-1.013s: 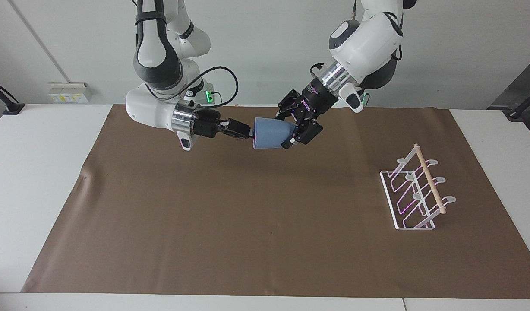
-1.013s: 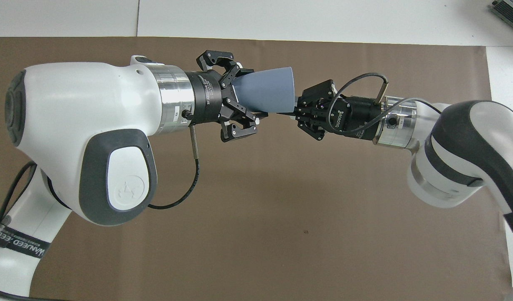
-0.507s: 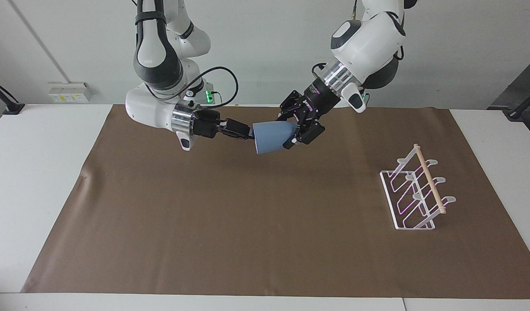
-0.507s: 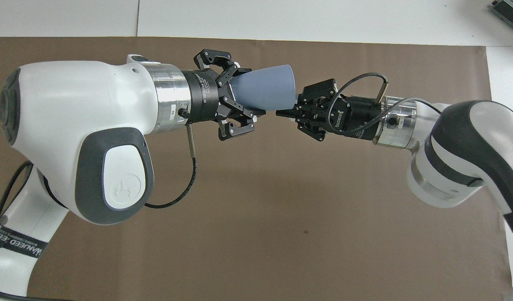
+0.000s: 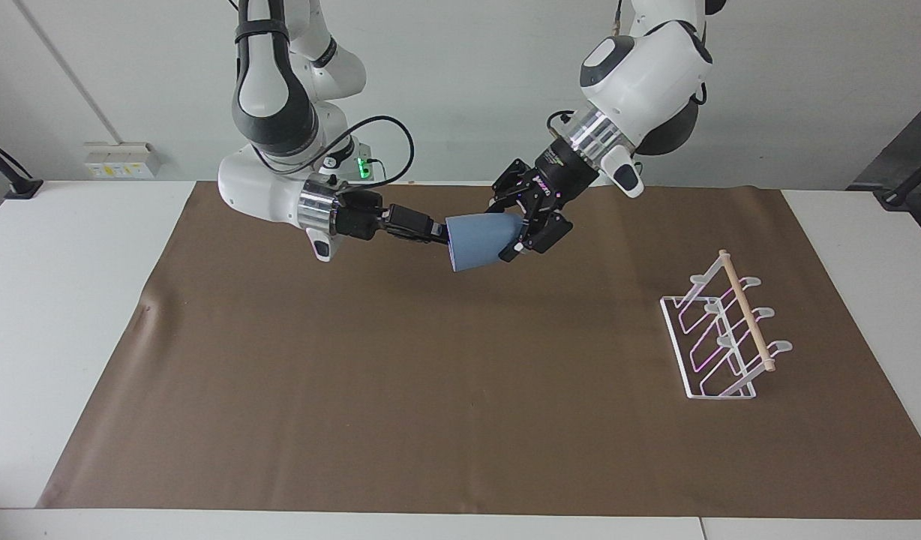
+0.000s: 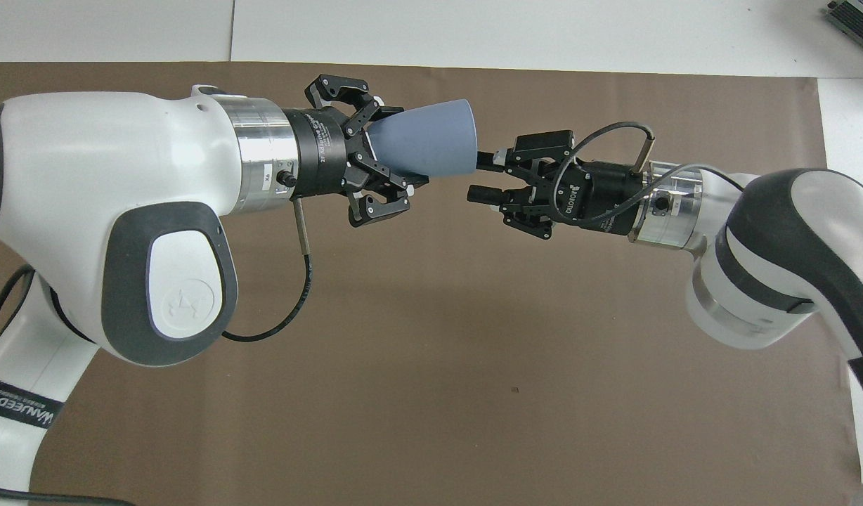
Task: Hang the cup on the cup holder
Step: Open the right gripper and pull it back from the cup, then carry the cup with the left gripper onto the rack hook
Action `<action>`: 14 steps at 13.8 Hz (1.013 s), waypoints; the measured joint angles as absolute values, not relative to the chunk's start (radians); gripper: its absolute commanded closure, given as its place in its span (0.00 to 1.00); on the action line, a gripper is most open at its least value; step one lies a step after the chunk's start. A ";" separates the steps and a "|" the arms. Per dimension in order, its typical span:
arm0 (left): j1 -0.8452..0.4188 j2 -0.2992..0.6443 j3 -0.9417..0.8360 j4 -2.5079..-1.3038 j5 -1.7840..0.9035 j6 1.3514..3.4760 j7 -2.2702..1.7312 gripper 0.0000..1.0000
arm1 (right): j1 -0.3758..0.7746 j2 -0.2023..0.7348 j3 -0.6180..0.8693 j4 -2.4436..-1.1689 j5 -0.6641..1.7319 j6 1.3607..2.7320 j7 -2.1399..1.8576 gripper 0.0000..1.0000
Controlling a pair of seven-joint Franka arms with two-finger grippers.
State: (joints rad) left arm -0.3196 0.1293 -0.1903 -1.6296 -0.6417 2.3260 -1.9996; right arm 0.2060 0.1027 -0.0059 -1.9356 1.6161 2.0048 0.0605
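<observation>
The left gripper (image 6: 375, 165) clamps the cup's (image 6: 424, 137) narrow base, sideways in the air. The right gripper (image 6: 482, 176) stands parted beside its rim.

The cup (image 5: 479, 240) looks matt and smooth, pale blue-grey, like unglazed ceramic or plastic. The cup holder (image 5: 719, 337) is thin white-coated wire with a light, bare wooden dowel (image 5: 745, 311) along its top. A dull brown paper-like sheet (image 5: 445, 390) covers the smooth white table (image 5: 63, 300).
</observation>
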 measured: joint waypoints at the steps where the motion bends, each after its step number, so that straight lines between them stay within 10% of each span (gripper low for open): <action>1: -0.306 0.129 -0.189 -1.630 -0.634 2.319 -1.995 1.00 | 0.203 0.103 -0.006 -1.936 1.607 2.005 0.061 0.22; 2: -0.283 0.127 -0.188 -1.630 -0.626 2.306 -1.981 1.00 | 0.199 0.103 -0.009 -1.936 1.591 2.005 0.061 0.00; 14: -0.092 0.109 -0.172 -1.679 -0.321 2.220 -1.667 1.00 | 0.155 0.101 -0.017 -1.888 0.779 2.072 0.061 0.00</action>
